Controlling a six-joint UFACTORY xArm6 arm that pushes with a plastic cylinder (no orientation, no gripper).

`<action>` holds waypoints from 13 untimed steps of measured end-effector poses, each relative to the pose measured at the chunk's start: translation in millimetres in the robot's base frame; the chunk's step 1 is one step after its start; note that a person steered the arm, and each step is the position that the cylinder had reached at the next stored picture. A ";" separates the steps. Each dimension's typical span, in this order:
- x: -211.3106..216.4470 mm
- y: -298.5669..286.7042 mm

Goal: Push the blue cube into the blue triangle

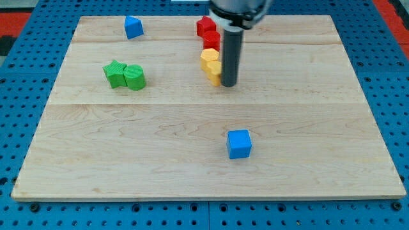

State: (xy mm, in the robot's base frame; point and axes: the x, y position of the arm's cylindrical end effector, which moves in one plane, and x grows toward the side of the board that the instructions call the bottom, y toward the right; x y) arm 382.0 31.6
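Landmark: the blue cube [239, 144], which sat low on the wooden board [96, 160], a bit right of centre. Everything below is placed relative to it.

Left to right:
- Two green blocks [124, 75], touching each other, were far to the cube's upper left. Shapes were hard to make out; one looked star-like, the other rounded.
- The blue triangle [133, 27], my target, was further up still, near the board's top edge, well apart from the cube and up-left of it.
- Two red blocks [208, 33] and two yellow blocks [210, 63] stood in a column above the cube and somewhat to its left, reds on top, yellows under them.
- My tip [229, 84] was just beside the lower yellow block on its right, possibly touching; I couldn't tell. It was above the cube, slightly to its left, well apart.

No gripper here, just the rod, so nothing was open, shut or pinching; the tip held nothing.

Step in hand, as I judged it: get behind the cube. The push line ran up-left to the triangle, so the tip needed to be at the cube's lower right. Route round the cube's right side, not over it. Then push through the cube's centre, correcting early if it yawed. The line looked to pass between the green pair and the yellow column; keep it there.
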 end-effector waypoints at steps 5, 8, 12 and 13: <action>1.4 38.0; 114.1 141.4; 169.5 94.7; 164.0 48.1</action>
State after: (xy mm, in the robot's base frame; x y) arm 546.0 79.8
